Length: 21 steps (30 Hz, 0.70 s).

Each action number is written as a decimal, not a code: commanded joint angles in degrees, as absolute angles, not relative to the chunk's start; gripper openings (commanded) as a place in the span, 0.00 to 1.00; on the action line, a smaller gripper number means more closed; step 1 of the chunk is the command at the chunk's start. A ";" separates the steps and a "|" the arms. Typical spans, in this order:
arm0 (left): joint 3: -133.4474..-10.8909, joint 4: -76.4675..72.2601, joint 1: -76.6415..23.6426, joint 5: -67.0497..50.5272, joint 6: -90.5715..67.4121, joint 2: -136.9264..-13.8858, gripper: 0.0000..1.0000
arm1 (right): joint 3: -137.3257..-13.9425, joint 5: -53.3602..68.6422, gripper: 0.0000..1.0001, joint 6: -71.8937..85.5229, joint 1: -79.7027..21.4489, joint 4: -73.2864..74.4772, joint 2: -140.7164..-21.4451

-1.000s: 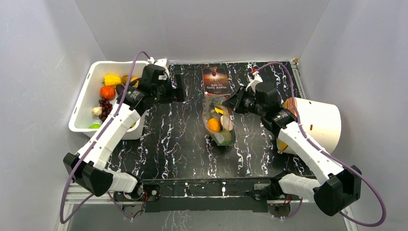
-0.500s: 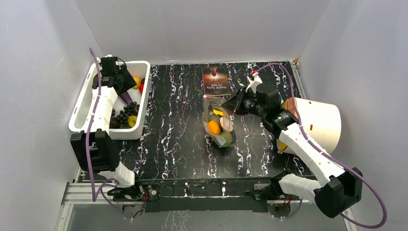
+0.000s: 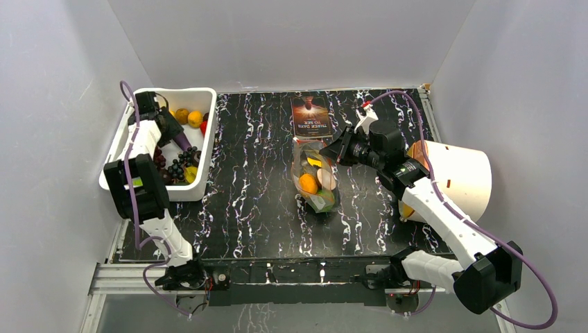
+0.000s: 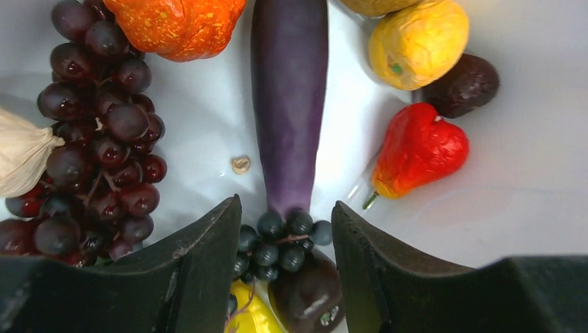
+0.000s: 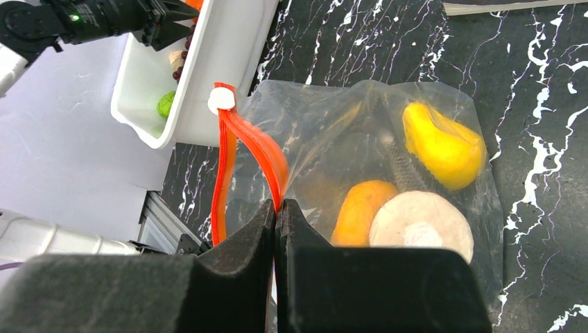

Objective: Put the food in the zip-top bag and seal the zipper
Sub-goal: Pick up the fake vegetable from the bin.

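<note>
The clear zip-top bag (image 3: 315,177) lies mid-table with a yellow fruit (image 5: 444,146), an orange (image 5: 357,208) and a white round piece (image 5: 423,225) inside. Its red-orange zipper (image 5: 249,142) loops up, mouth open. My right gripper (image 5: 277,208) is shut on the zipper strip, at the bag's far right edge in the top view (image 3: 338,151). My left gripper (image 4: 286,208) is open and empty, low inside the white tub (image 3: 121,149), its fingers either side of a dark grape cluster (image 4: 284,243), just short of a purple eggplant (image 4: 289,97).
The tub also holds red grapes (image 4: 104,139), a red pepper (image 4: 416,149), a yellow lemon (image 4: 416,41), an orange pumpkin (image 4: 177,17) and garlic (image 4: 21,152). A dark card (image 3: 310,114) lies behind the bag. A white cylinder (image 3: 457,177) lies at the right.
My left arm has swung from beside the tub to over it and down among the food. The right gripper and the bag have stayed put.
</note>
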<state>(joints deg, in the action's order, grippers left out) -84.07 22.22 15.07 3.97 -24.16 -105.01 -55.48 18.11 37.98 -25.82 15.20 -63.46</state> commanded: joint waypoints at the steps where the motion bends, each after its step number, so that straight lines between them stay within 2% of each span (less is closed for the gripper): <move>1: -86.03 19.03 16.26 -0.23 -22.51 -106.72 0.49 | -57.29 18.00 0.00 38.03 -26.03 12.16 -62.28; 7: -88.43 17.68 16.92 1.59 -22.50 -111.69 0.49 | -57.03 18.71 0.00 39.16 -26.10 11.20 -63.75; 15: -94.02 18.15 17.13 0.77 -23.00 -116.91 0.57 | -59.27 19.16 0.00 39.87 -26.41 11.69 -65.74; 21: -95.28 18.39 17.14 -0.29 -24.08 -119.66 0.59 | -58.82 19.29 0.00 41.07 -26.56 11.33 -65.52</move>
<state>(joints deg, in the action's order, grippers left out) -93.06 18.15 16.78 0.60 -23.38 -118.85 -56.10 18.70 40.07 -26.20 14.79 -66.26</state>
